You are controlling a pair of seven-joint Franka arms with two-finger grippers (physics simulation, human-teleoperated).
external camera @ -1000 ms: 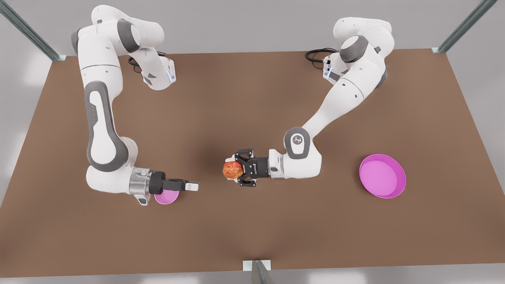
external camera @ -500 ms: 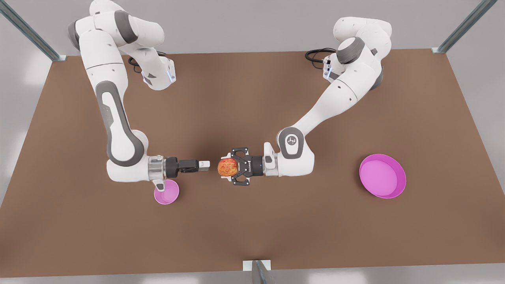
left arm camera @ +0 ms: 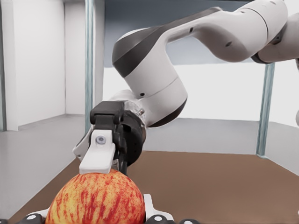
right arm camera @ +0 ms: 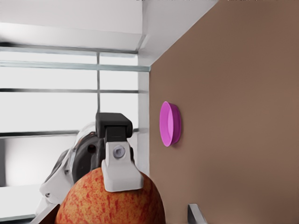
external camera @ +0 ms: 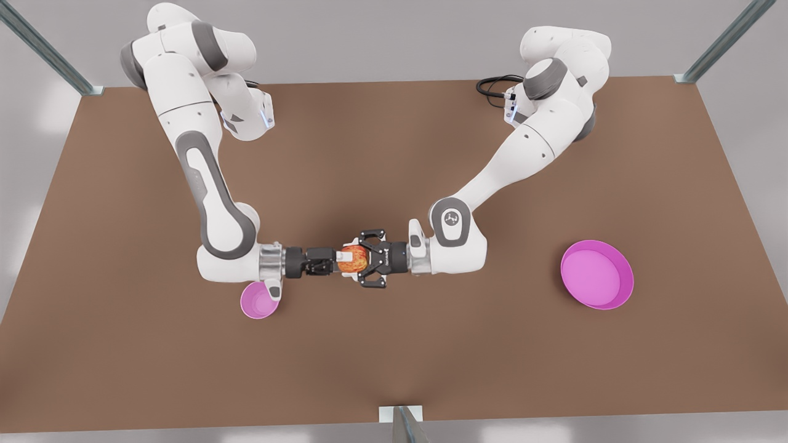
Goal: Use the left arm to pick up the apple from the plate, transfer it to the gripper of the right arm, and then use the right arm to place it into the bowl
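The red and yellow apple (external camera: 353, 261) hangs above the table's middle, with my left gripper (external camera: 363, 260) shut on its sides; that arm comes in from the front view's right. My right gripper (external camera: 341, 259) reaches in from the front view's left and stands open around the apple. Its upper finger (left arm camera: 98, 158) lies over the top of the apple (left arm camera: 96, 198); the lower one is hidden. The plate (external camera: 625, 289) lies at the front view's right and is bare. The bowl (external camera: 255, 304) sits partly under the right arm's wrist. The right wrist view shows the apple (right arm camera: 112, 200) close up, with the plate (right arm camera: 170, 123) far behind it.
The brown table (external camera: 394, 154) carries only the plate, the bowl and the two arm bases at its far edge. Metal frame posts (external camera: 726, 40) stand at the corners, and a bracket (external camera: 400, 415) sits on the near edge.
My right gripper has swung away from above the bowl toward the front view's right and closed in around the apple. My left gripper has carried the apple slightly toward it.
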